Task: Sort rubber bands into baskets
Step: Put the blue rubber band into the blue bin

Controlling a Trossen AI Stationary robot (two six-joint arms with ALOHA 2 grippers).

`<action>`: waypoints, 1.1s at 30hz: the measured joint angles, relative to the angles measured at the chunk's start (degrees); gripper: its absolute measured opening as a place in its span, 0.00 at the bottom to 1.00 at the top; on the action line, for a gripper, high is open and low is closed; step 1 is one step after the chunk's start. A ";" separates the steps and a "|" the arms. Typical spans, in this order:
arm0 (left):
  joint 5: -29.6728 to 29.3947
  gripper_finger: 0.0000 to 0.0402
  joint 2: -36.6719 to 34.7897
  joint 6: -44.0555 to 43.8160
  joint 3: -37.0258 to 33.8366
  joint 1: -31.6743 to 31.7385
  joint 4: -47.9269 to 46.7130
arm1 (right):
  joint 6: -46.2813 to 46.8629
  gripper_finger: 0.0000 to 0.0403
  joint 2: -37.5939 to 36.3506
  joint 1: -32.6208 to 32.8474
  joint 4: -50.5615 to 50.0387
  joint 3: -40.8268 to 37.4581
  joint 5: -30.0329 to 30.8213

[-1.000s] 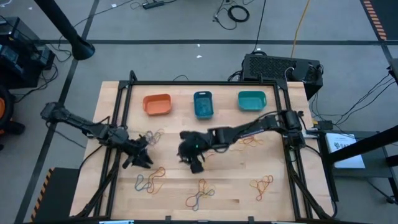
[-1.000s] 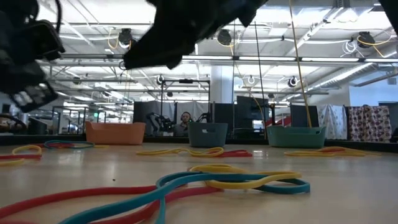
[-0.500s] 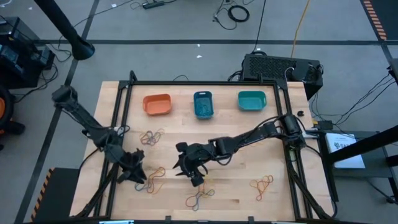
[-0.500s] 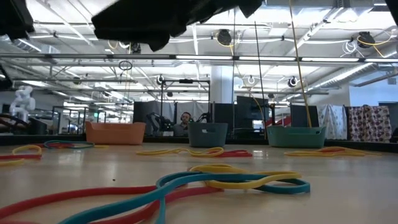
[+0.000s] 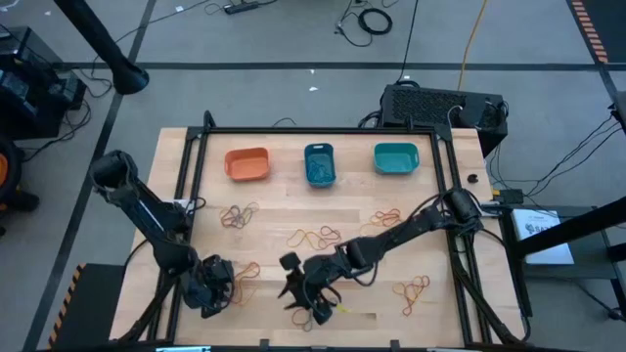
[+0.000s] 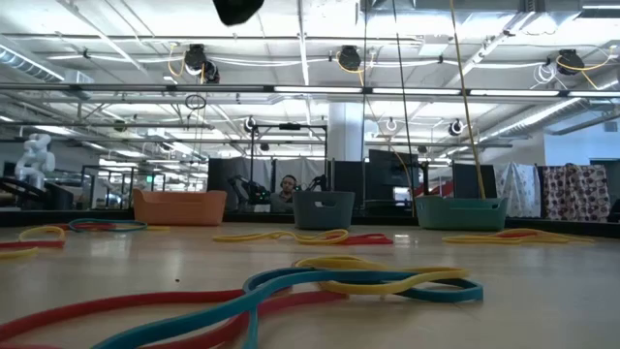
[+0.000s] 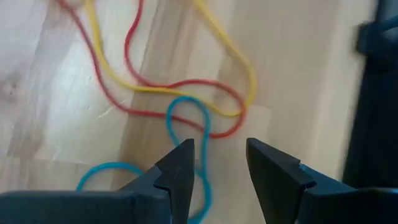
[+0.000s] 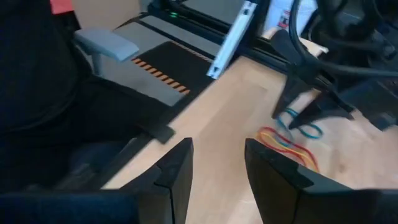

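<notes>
Rubber bands lie in loose tangles on the wooden table. My left gripper (image 5: 217, 284) hangs open, pointing steeply down, over a tangle of red, yellow and blue bands (image 7: 186, 99) near the table's near left corner; a blue loop (image 7: 189, 121) lies just ahead of its fingertips (image 7: 217, 155). My right gripper (image 5: 311, 298) is open above another tangle (image 5: 321, 313) near the near edge's middle. The orange basket (image 5: 247, 163), blue basket (image 5: 320, 163) and teal basket (image 5: 395, 156) stand in a row along the far side.
More band tangles lie at the left (image 5: 238, 216), centre (image 5: 315, 236), right (image 5: 388, 217) and near right (image 5: 413, 290). Black frame rails (image 5: 186, 196) run along the table's sides. The right wrist view shows the left arm's gripper (image 8: 311, 109) close by.
Both grippers have swung toward the table's near edge and stayed open. The left one has tipped to point more steeply down over the near-left tangle. The right one has moved from the table's middle to the near-centre tangle. Both have left the low view.
</notes>
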 joint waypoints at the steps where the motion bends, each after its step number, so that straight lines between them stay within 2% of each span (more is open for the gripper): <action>1: -0.21 0.38 1.29 0.04 0.61 -0.19 0.04 | 0.00 0.35 0.00 0.45 0.00 0.00 0.00; 6: -2.84 0.38 5.45 0.42 2.62 -1.19 -2.28 | -0.30 0.35 0.00 2.16 0.01 0.00 2.14; 10: -5.64 0.38 6.26 0.47 2.83 -2.58 -3.30 | -0.91 0.35 0.00 2.80 0.01 0.00 5.15; 15: -7.48 0.38 6.28 0.82 2.80 -5.09 -3.93 | -0.68 0.35 0.00 2.71 -0.04 0.00 5.77; 26: -7.36 0.37 6.28 0.42 2.78 -6.86 -5.51 | -0.54 0.35 0.00 2.73 -0.09 0.00 5.73; 29: -7.31 0.31 6.28 0.42 2.72 -6.86 -5.64 | -0.54 0.35 0.00 2.73 -0.09 0.00 5.73; 33: -7.71 0.13 6.28 0.59 2.65 -6.86 -6.19 | -0.54 0.35 0.00 2.73 -0.09 0.00 5.73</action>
